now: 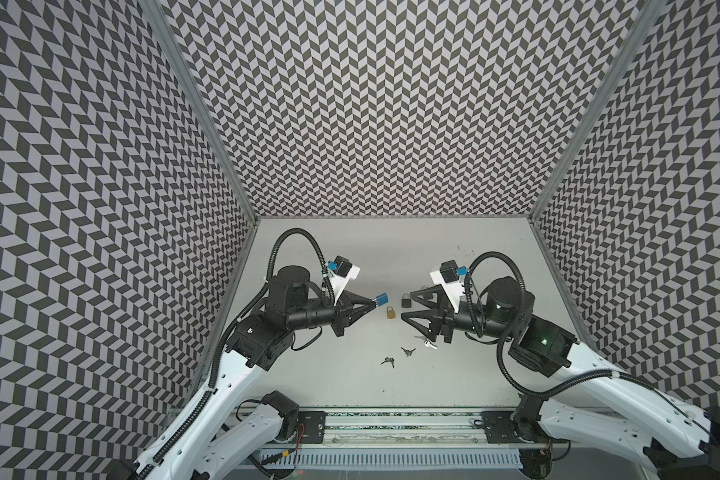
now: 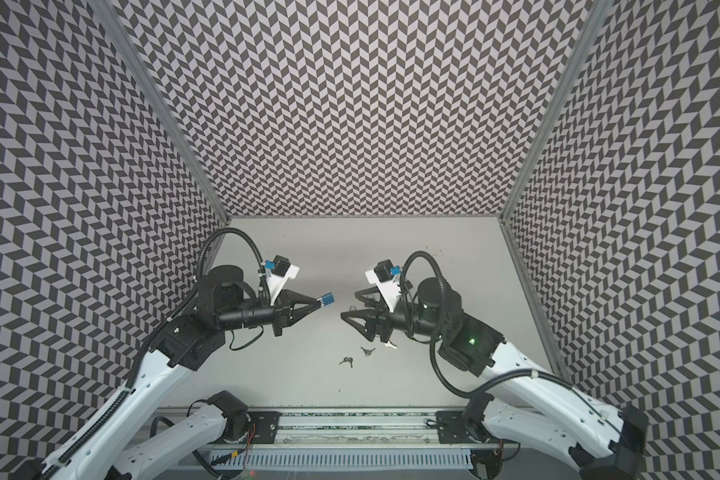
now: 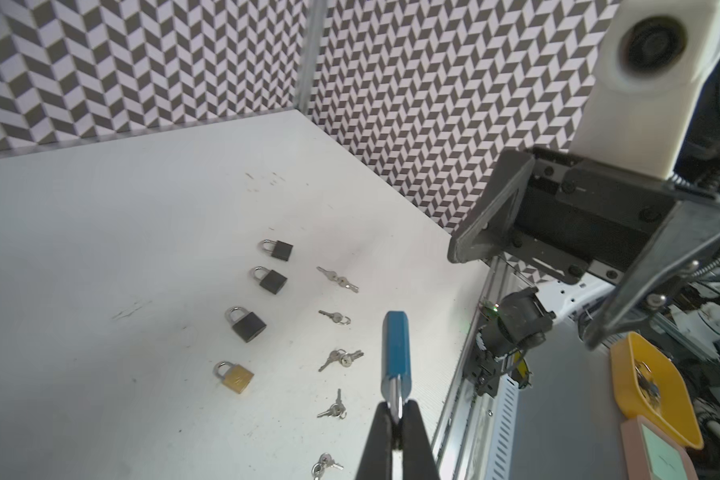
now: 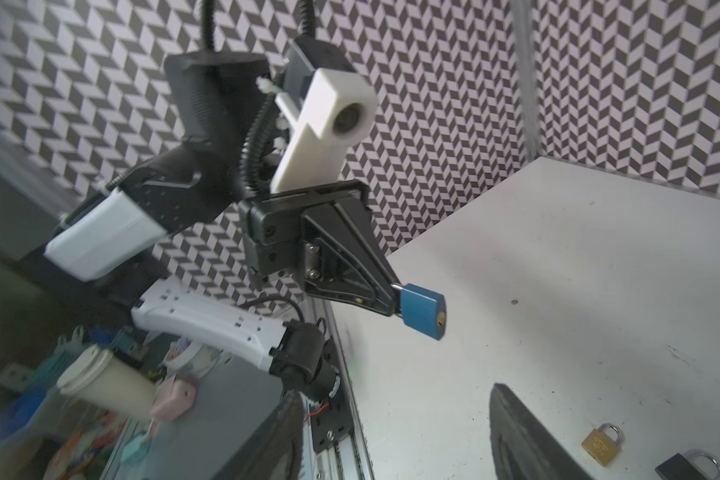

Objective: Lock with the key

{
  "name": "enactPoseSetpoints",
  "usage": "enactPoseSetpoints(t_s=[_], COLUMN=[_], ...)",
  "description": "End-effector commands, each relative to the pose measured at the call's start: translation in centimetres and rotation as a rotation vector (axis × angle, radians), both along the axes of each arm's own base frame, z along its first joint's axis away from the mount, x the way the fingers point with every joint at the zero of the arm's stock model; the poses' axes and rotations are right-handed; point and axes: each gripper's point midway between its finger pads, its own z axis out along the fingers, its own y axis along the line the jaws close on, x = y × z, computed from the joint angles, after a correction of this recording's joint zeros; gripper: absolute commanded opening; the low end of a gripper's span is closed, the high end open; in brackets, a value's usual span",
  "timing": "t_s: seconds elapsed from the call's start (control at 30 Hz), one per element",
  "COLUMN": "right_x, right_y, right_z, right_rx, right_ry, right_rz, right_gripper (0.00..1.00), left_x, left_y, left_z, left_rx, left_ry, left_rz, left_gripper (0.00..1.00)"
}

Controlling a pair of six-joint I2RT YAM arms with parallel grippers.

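Right wrist view, read with the left wrist view and both top views. Your left gripper [image 4: 393, 301] is clamped on the shackle [image 3: 393, 390] of the blue padlock [image 4: 422, 309]. The padlock hangs clear of the table [image 4: 599, 249] just right of frame centre, its keyhole [image 4: 442, 320] turned toward the lens. Your right gripper [image 1: 408, 311] stands with its jaws wide apart and empty, right of centre in a top view, facing the lock. The keys [image 3: 341, 358] lie flat on the table in small ringed bunches, in a column down the lower middle of the left wrist view. Beside them lie a brass padlock [image 3: 234, 376] and three black padlocks [image 3: 246, 324]. Which bunch fits the blue lock cannot be told.

Handling, as a judgement: treat the padlock as small, dense and fully rigid. The shackle is smooth round steel, so the body is likely to swivel or slip in the pinch when a key pushes against it. A hold on the flat sides of the body would resist that better. Treat each key as light, thin, stiff and slick, lying nearly flush with the table and hard to get under. Take it by the broad head, leaving the blade free, and expect its ring-mate to dangle and snag.
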Motion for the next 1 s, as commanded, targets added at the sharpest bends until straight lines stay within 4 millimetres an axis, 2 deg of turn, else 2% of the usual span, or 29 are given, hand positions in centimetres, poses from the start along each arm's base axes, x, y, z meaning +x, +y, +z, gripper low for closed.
enactPoseSetpoints(t_s=[0.0,0.1,0.27,0.53,0.97], right_x=[-2.6,-2.4,-1.9,-3.5,-4.6], right_y=[0.2,0.1,-0.7,-0.6,0.0], right_z=[-1.2,-1.3,-1.6,-1.9,-1.8], right_rx=[-0.107,-0.165,-0.239,-0.232,-0.21], right_ry=[-0.005,-0.021,-0.045,-0.048,-0.028], right_rz=[0.169,0.176,0.15,0.256,0.338], right_gripper=[0.75,0.77,0.79,0.73,0.36], left_x=[-2.7,-3.8,-4.7,-6.5,-7.3], left_y=[-1.5,-2.7,-3.2,-3.6,-4.1], left_z=[0.5,0.3,1.0,1.1,1.3], left_rx=[0.044,0.073,0.073,0.061,0.049], left_ry=[-0.069,-0.076,-0.11,-0.126,-0.139], left_rz=[-0.161,-0.231,-0.283,-0.362,-0.396], left_gripper=[0.0,0.0,0.0,0.0,0.0])
